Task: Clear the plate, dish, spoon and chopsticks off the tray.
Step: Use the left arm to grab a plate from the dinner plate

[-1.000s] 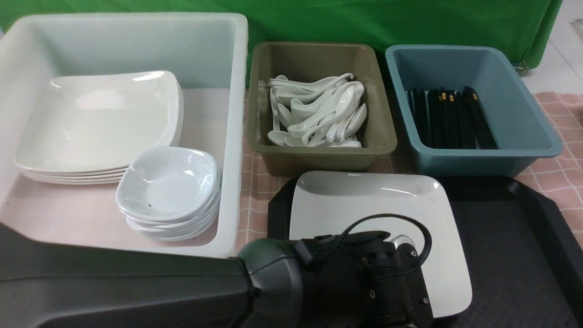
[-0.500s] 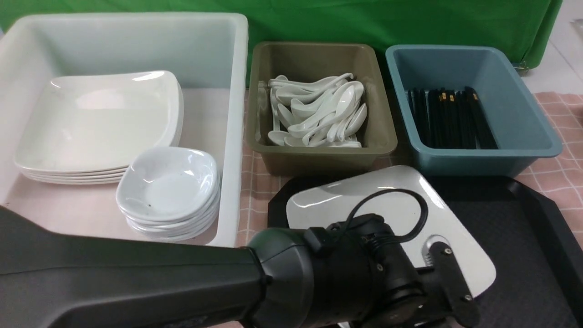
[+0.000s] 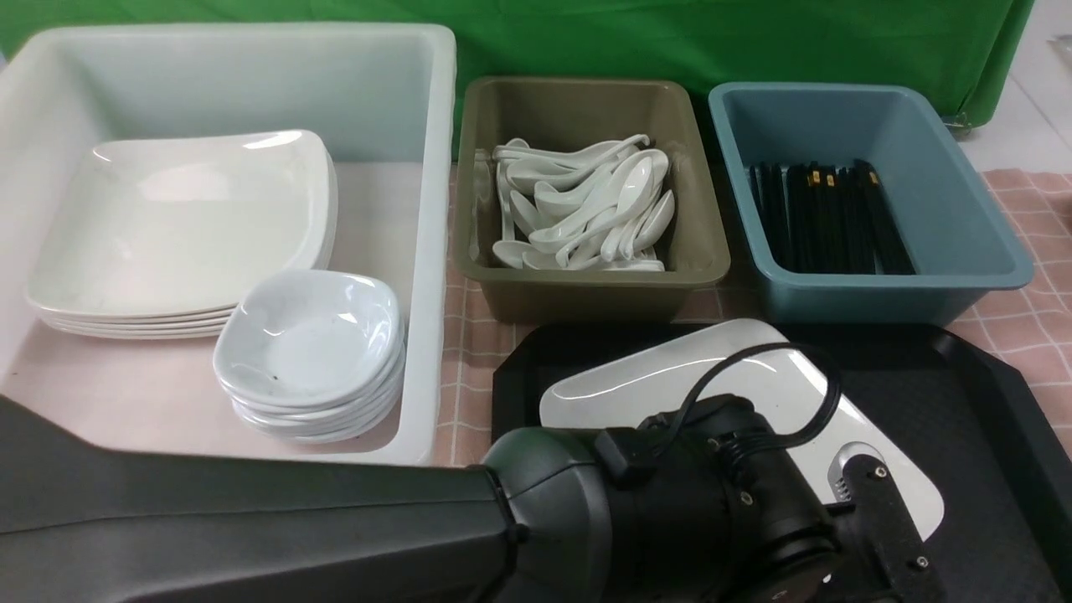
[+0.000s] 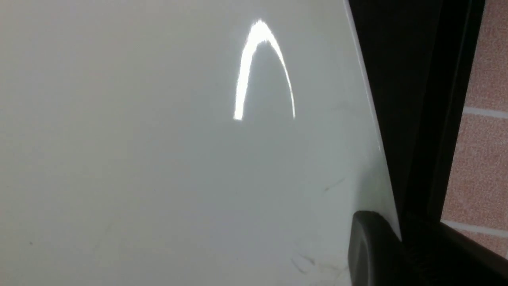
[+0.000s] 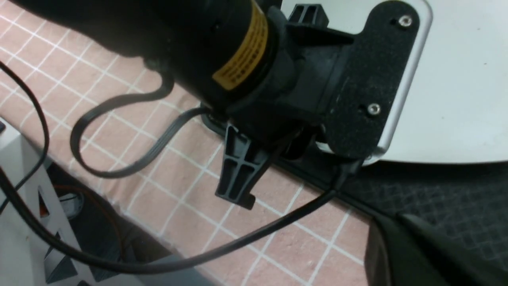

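Plate [image 3: 670,377]: large flat white square plate, tilted and partly raised over the black diamond-textured plastic tray [image 3: 963,419], pinched at its near corner for lifting out.
Left pincer [image 3: 854,494]: clamped on that corner's rim; its arm hides the tray's near part.
White tub [image 3: 435,209]: stacked square plates [image 3: 176,226], likely destination; small white dishes [image 3: 310,335] in front; the tall wall stands in the path.
Olive tub [image 3: 586,280]: white soup spoons [image 3: 586,209].
Blue tub [image 3: 963,209]: black chopsticks [image 3: 829,218].
Right pincer [image 5: 401,234]: closed, raised beside the tray's near edge.
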Motion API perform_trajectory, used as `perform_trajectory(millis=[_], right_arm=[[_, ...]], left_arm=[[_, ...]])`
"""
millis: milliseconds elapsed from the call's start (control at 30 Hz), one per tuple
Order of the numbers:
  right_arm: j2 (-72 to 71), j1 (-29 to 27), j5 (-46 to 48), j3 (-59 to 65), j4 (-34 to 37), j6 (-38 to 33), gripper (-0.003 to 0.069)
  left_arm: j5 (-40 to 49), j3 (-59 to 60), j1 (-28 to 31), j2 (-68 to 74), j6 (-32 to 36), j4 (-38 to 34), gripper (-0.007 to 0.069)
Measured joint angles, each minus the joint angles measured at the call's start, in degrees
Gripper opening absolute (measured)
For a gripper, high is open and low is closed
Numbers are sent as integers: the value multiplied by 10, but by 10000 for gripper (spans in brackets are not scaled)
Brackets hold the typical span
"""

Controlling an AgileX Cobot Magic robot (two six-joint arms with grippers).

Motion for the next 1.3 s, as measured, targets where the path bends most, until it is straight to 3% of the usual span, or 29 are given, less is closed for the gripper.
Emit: perform_trajectory(millis=[167,267,533,667,700,800,867,933,1000,1033,1133,1300], right_arm=[[0,0,0,0,0,0,61],[0,0,0,0,0,0,62],[0,0,0,0,0,0,62],[0,0,1,0,0,0,62],[0,0,1,0,0,0,62],[0,0,1,0,-1,0,62],[0,0,1,0,-2,0,62],[0,0,1,0,-2,0,62],[0,0,1,0,-2,0,62],[0,0,1,0,-2,0,62],[0,0,1,0,-3,0,62],[0,0,0,0,-4,0,62]], left_arm=[[-10,6,0,6,-19,10,47],[-5,3,0,4,-71,8,80],[49,-4,0,-19,-147,-19,335],[94,-4,2,-49,-207,-25,311],[112,-2,9,-68,-231,-42,251],[114,18,27,-103,-253,-101,107],[85,72,53,-142,-258,-202,19],[58,104,66,-156,-258,-257,11],[-56,196,81,-181,-240,-419,6],[-64,196,81,-181,-239,-419,6],[-167,271,81,-186,-227,-612,7],[-241,292,81,-181,-252,-679,64]])
